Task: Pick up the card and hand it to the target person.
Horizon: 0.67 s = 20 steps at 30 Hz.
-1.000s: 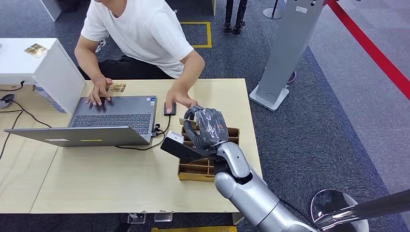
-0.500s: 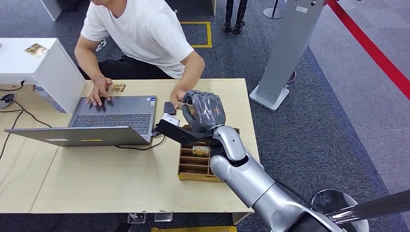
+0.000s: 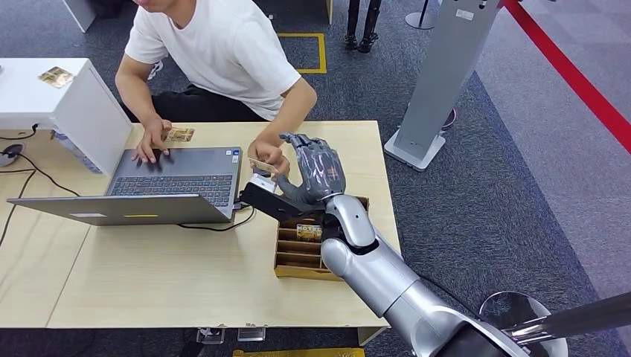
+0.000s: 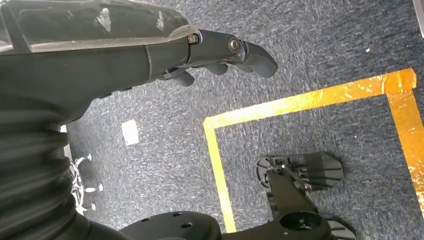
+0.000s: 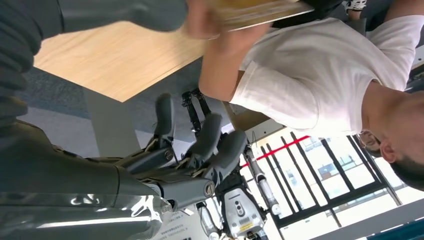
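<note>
The card [image 3: 258, 163] is a thin gold-patterned piece held above the table by the seated person's hand [image 3: 269, 154]. My right hand [image 3: 313, 172] hovers just right of it, fingers spread and nothing between them. In the right wrist view the card [image 5: 260, 10] is pinched by the person's fingers [image 5: 200, 22] beside my thumb, while my dark fingers [image 5: 200, 145] stand apart. My left hand [image 4: 220, 55] hangs over grey carpet, holding nothing.
A slotted cardboard box [image 3: 296, 254] with another card in it sits under my right forearm. An open laptop [image 3: 173, 178] lies to the left, with the person's other hand on it. A spare card [image 3: 179, 134] rests on the wooden table [image 3: 149, 275]. A grey stand [image 3: 440, 82] rises at the right.
My right hand rose from the box with the card and moved toward the person. The person's hand came up and took the card, and my fingers spread apart.
</note>
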{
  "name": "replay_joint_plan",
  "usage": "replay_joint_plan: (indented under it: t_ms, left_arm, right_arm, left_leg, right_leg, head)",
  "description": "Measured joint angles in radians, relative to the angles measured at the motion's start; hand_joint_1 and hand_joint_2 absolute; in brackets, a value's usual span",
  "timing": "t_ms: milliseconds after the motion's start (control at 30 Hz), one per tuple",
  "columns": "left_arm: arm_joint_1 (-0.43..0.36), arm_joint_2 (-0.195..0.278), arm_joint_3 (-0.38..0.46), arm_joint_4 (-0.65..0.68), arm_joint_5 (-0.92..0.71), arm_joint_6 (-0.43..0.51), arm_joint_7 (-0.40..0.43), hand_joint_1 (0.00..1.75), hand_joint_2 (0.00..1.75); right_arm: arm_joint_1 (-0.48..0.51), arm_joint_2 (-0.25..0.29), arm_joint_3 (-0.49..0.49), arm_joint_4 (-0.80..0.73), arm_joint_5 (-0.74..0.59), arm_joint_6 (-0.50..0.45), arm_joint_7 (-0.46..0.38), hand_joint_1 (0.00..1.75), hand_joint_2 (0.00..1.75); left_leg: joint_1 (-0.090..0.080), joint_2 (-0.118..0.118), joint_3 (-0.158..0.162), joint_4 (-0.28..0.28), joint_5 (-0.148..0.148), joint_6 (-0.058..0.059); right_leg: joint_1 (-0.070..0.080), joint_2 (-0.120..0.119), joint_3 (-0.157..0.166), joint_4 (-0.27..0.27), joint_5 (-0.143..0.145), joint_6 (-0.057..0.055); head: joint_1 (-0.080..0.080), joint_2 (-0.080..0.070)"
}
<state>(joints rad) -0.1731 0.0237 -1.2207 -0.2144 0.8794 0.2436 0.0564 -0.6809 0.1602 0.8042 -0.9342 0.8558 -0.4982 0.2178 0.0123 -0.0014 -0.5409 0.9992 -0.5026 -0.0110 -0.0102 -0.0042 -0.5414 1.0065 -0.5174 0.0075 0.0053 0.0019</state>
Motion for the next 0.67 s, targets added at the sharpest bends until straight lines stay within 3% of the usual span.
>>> replay_joint_plan:
  t_ms: [400, 667]
  left_arm:
    - [0.003, 0.0, 0.0, 0.0, 0.008, 0.018, 0.001, 0.0, 1.75]
    - [0.028, 0.0, 0.002, 0.0, 0.036, 0.031, -0.031, 0.0, 1.75]
  right_arm:
    - [0.043, -0.029, -0.005, -0.072, -0.049, -0.049, -0.008, 0.0, 1.75]
    - [0.195, -0.089, -0.038, -0.291, -0.354, -0.024, -0.182, 0.0, 1.75]
  left_leg:
    - [0.0, 0.0, 0.0, 0.0, 0.0, 0.0]
    - [0.0, 0.0, 0.0, 0.0, 0.0, 0.0]
  right_leg:
    - [0.0, 0.0, 0.0, 0.0, 0.0, 0.0]
    - [0.0, 0.0, -0.001, -0.001, 0.0, 0.0]
  head:
    - [0.0, 0.0]
    - [-0.001, 0.0]
